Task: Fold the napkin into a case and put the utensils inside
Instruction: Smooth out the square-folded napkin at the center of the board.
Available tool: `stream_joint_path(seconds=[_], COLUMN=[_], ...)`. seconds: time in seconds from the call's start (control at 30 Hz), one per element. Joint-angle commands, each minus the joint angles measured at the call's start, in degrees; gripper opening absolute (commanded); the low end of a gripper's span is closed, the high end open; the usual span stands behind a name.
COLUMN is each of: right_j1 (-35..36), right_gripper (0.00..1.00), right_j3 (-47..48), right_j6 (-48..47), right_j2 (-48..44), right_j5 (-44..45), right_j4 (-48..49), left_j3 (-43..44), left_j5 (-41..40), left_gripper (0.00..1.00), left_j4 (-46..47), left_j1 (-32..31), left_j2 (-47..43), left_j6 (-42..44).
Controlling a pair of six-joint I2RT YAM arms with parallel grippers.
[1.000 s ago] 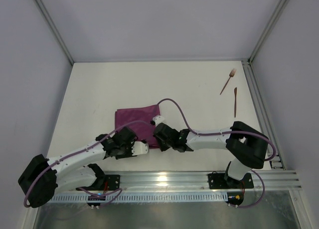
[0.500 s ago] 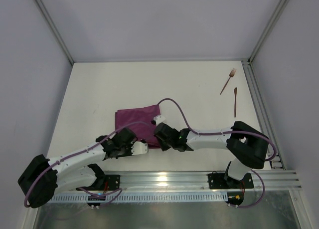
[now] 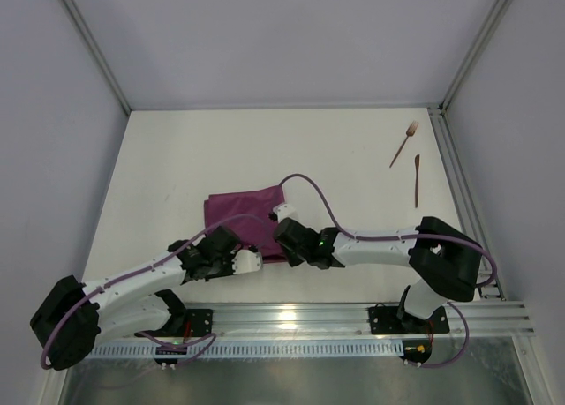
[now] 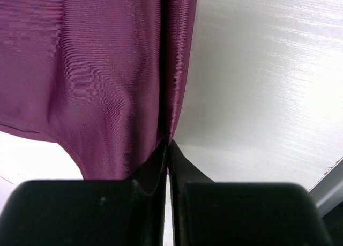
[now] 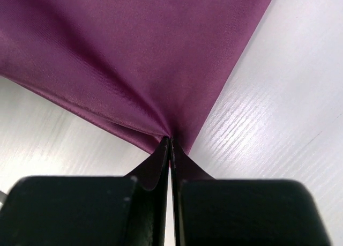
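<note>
Top: napkin [image 3: 240,213] on table [image 3: 221,149], front centre; fork [image 3: 404,145] and knife [image 3: 417,180] far right, well apart from it.
Left wrist: left gripper [image 4: 168,145] pinched tight on napkin's edge.
Right wrist: right gripper [image 5: 170,140] pinched tight on napkin's corner.

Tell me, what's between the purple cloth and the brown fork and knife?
Mostly bare white table, as the top camera shows. Only the right arm's thin purple cable loops beside the soft plum-purple cloth napkin; the slim copper-brown fork and knife lie apart.
</note>
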Motion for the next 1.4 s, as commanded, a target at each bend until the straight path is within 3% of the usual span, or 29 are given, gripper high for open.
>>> stream_joint_path(seconds=[0.0,0.07,0.2,0.43,0.63,0.77,0.8,0.9,1.03,1.13,1.37], right_j1=[0.4,0.5,0.4,0.4,0.0,-3.2,-4.1,-6.7,-7.8,-8.6,-11.3], right_gripper=[0.05,0.07,0.19,0.34,0.41,0.40,0.40,0.36,0.22,0.11,0.03], right_j3=[1.3,0.6,-0.1,2.1,4.3,1.4,0.6,-1.4,-1.7,-3.9,-11.1], right_j6=[-0.6,-0.6,-1.0,-3.1,-3.9,-0.1,0.7,2.9,2.9,4.4,9.5], right_j2=[-0.1,-0.2,-0.8,-2.8,-4.4,-6.6,-7.1,-7.7,-4.8,-2.0,0.6], right_j5=[-0.5,-1.5,-3.4,-8.4,-13.0,-17.2,-17.9,-19.8,-21.4,-21.5,-22.4], right_j4=[1.4,2.0,2.8,2.5,1.1,5.6,6.5,9.4,11.7,14.0,18.5], left_j3=[1.6,2.1,4.5,12.3,17.2,16.2,15.4,12.8,9.6,7.9,3.5], left_j5=[1.2,1.7,5.8,11.4,16.0,10.3,8.4,3.5,0.1,1.4,1.9], left_gripper=[0.00,0.02,0.33,0.46,0.44,0.35,0.29,0.22,0.20,0.20,0.20], left_j4=[-1.2,-2.0,-7.8,-19.8,-28.6,-23.0,-18.0,-10.6,-3.1,-1.9,-0.8], left_j1=[-0.2,-0.2,-0.2,-0.2,-0.2,0.3,0.9,2.7,4.1,4.1,4.1], left_j2=[0.0,-0.3,-2.1,-8.1,-7.6,-8.4,-7.6,-4.0,0.2,2.4,3.0], left_j6=[-2.1,-2.6,-3.1,-3.6,-2.3,-5.7,-6.9,-9.2,-10.6,-9.4,-7.9])
